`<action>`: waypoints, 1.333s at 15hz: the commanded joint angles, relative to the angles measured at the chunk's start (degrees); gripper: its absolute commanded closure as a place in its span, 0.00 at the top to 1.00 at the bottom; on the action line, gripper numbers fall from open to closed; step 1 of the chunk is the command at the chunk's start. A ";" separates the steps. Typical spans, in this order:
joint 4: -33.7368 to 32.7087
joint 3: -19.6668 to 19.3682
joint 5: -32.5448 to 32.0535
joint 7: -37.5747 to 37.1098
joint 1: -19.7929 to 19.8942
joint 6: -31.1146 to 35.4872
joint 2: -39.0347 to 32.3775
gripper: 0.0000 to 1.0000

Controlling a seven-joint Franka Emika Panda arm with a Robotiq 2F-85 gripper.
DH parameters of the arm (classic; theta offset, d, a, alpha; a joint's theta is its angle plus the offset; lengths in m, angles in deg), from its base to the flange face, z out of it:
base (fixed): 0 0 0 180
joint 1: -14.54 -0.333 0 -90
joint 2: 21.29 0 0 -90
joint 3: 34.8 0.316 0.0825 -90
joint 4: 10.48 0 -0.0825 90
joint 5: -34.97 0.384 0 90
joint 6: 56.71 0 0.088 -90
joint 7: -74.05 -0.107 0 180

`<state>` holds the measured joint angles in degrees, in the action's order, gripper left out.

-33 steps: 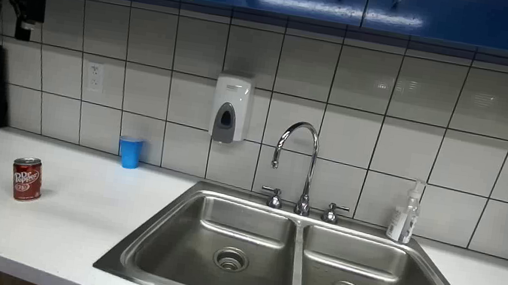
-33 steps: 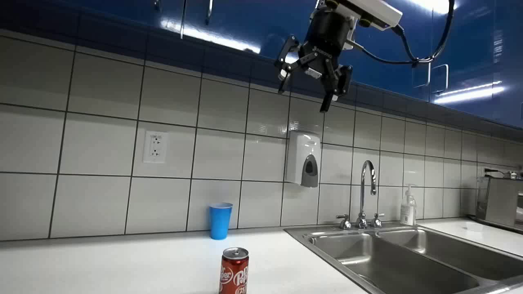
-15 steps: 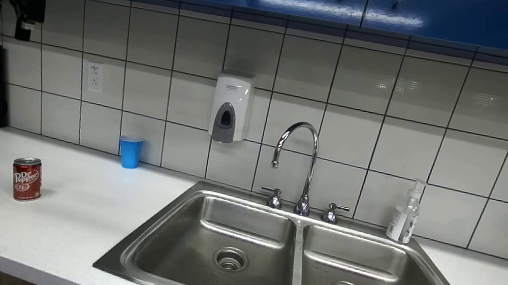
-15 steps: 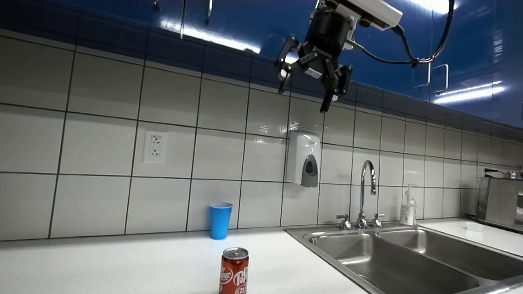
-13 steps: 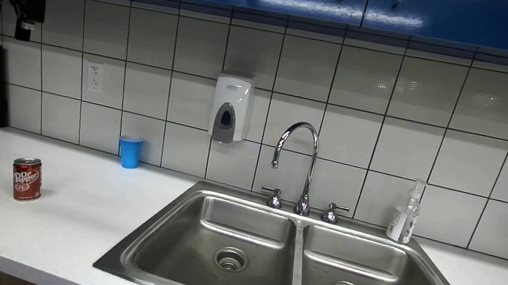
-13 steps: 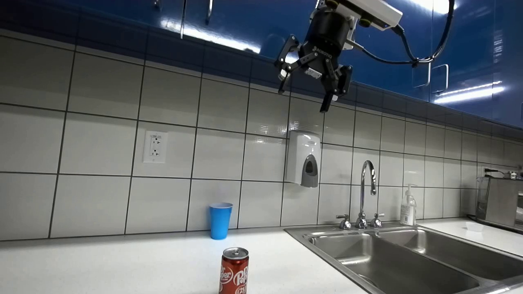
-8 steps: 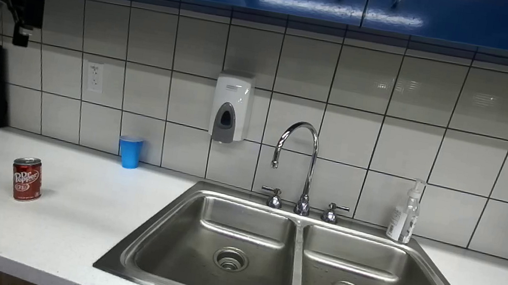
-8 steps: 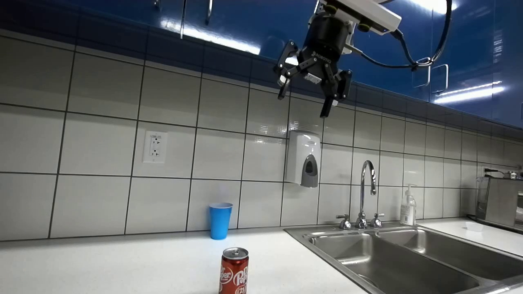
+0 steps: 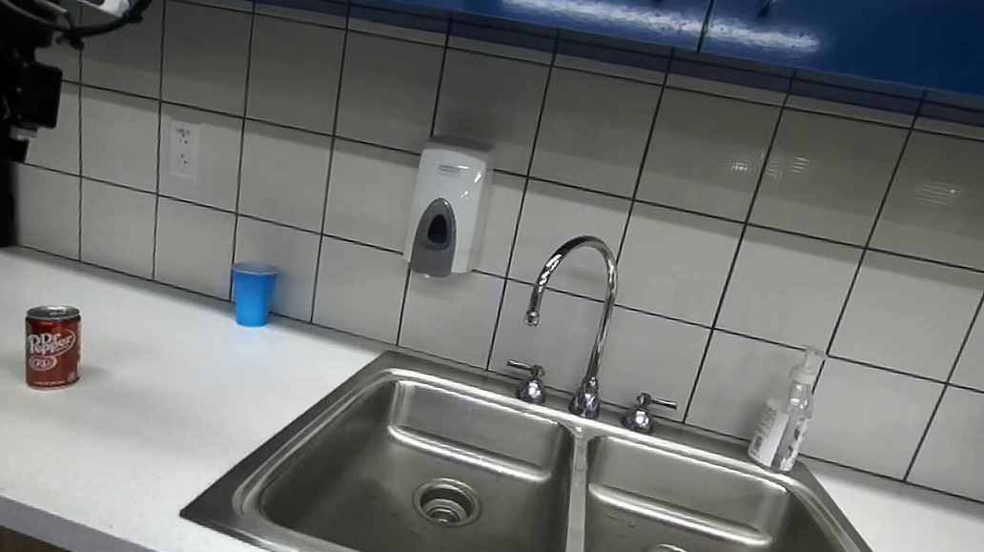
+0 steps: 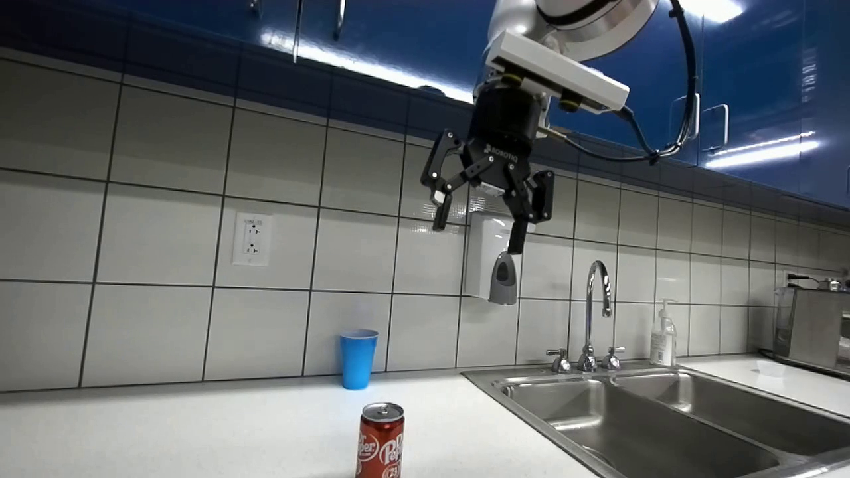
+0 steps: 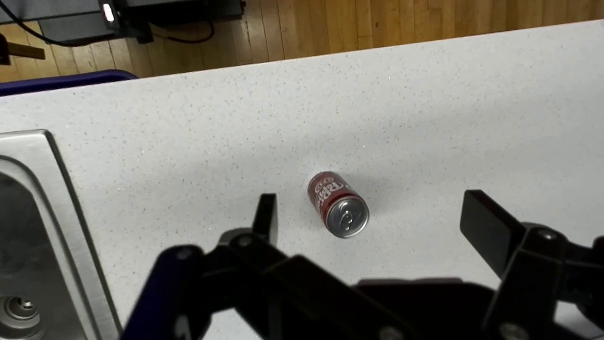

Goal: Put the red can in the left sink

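Gripper (image 10: 477, 240) hangs wide, grasping nothing, high above the counter (image 9: 142, 439). Red can (image 9: 53, 347) stands upright there, outside the left sink (image 9: 386, 483), untouched. I judge this the approach; next move calls for centring and lowering around the can.

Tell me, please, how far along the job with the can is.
Done: no part of the move; the can stands upright on the counter, outside the left sink.
In hand: no grip yet; the gripper hangs open, higher than the can and apart from it.
Left: probably lower, grip, lift, carry to the left sink and release.
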<state>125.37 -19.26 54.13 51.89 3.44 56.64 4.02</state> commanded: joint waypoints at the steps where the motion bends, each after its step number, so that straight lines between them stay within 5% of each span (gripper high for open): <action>1: 2.82 1.23 0.85 -0.33 -1.06 3.53 -2.06 1.00; 10: 7.77 2.71 -1.80 -0.88 -2.18 17.00 -11.54 1.00; 20: 0.82 1.27 -8.48 -0.37 -2.60 22.50 -25.72 1.00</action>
<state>130.40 -17.34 48.62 51.90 0.95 79.23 -17.47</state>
